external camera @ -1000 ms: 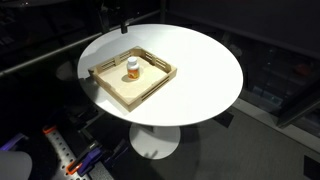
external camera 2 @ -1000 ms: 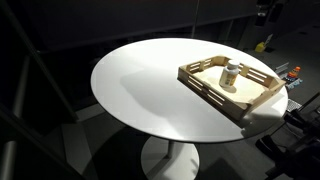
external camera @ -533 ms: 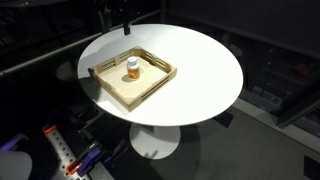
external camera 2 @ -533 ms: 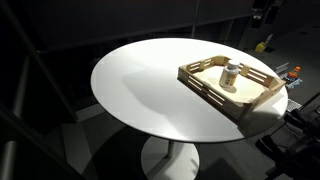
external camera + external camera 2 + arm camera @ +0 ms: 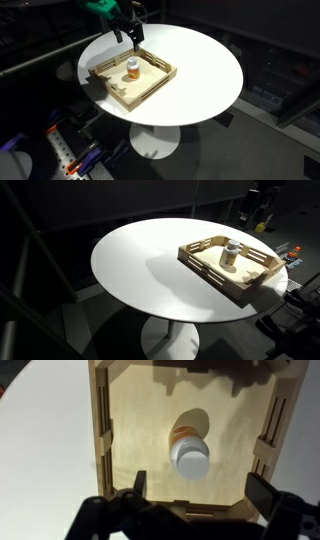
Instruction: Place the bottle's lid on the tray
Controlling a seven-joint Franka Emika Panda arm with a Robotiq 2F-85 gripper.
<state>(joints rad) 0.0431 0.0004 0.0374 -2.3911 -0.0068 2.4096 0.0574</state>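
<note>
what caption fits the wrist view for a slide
Open gripper above the wooden tray, where the white bottle stands with its white lid on.

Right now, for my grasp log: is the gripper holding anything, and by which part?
Nothing: the gripper hangs open above the tray; the lid sits on the bottle.

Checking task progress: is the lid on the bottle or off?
On. Wrist view shows the white lid capping the upright bottle, standing in the tray.

Arm [image 5: 108,10] angled down from above, pincer [image 5: 200,488] pointing downward, jaws spread wide, empty
</note>
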